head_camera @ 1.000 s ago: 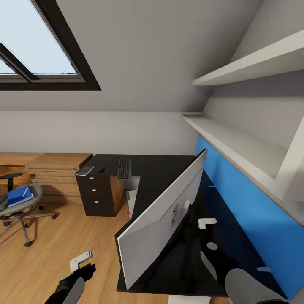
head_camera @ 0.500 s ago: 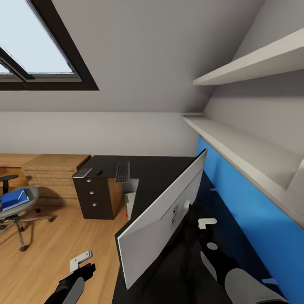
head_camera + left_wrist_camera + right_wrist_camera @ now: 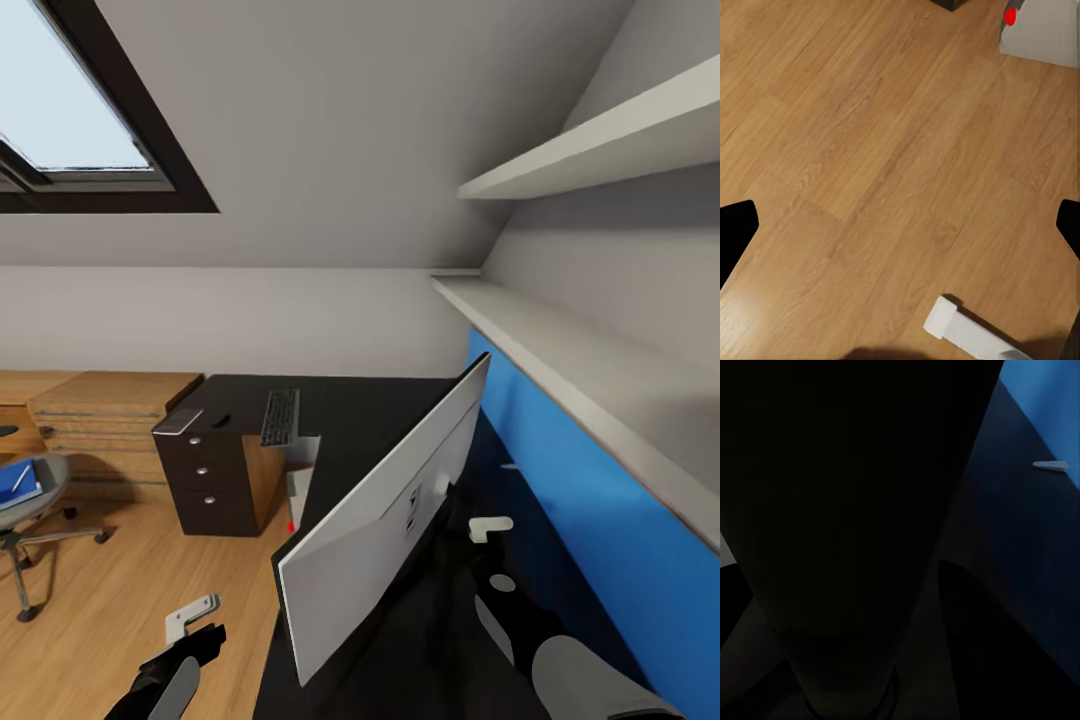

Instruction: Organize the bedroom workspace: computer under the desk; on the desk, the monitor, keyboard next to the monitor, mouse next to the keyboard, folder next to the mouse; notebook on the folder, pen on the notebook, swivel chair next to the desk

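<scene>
The monitor fills the middle of the head view with its white back toward me, tilted over the glossy black desk. My right gripper is behind it at the stand, apparently shut on it. In the right wrist view the monitor is a dark mass. The keyboard, a small black mouse and the thin grey notebook lie on the far wing. The computer stands beneath the desk. At far left is the swivel chair, carrying the blue folder. My left gripper hangs open over the floor.
A light wooden drawer chest stands against the far wall beside the desk's dark drawer unit. A blue wall panel and white shelves run along the right. Wooden floor lies between the chair and the desk.
The whole view has swung right, so chair, chest and desk slid left in the picture. The monitor and both arms kept their place in the frame.
</scene>
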